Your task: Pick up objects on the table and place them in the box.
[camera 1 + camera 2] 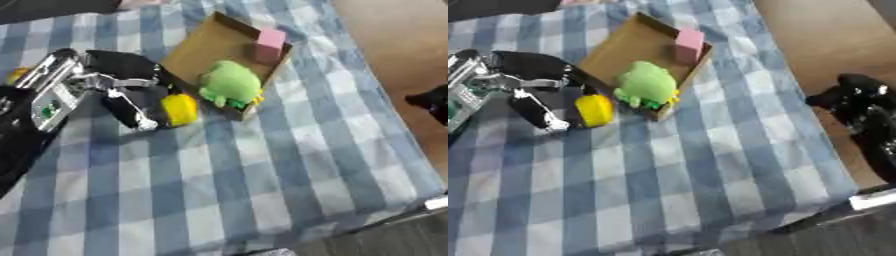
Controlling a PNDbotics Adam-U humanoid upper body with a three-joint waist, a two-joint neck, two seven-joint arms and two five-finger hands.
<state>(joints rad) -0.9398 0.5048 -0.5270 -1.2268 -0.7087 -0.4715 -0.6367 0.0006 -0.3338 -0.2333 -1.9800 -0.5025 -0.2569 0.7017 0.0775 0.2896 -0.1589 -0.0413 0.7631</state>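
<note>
Yellow object (180, 109): small, rounded, bright yellow, smooth-looking (can't make out what it is). It sits on the blue-and-white checked cloth (262, 170) covering the bench, just outside the near-left wall of the box (197, 47), close to but outside it.

Box: shallow open cardboard tray, brown, lying askew on the cloth at upper centre. Inside: a green plush toy (229, 83), lumpy, at the near end, partly over the box's near edge, with a bit of yellow-orange at its lower side; and a pink block (269, 44) standing against the far-right wall.

Left robot hand (131, 100): black fingers with silver parts, comes in from the left, fingers curled around the yellow object's left side, one light-tipped finger (144, 124) down on the cloth beside it. Fingers partly closed on the object; object looks to be touching the cloth.

Right robot hand (859, 102): black, glossy, off the bench edge at the right over the brown floor (815, 40), well apart from everything. Can't tell whether its fingers are apart or together.
</note>
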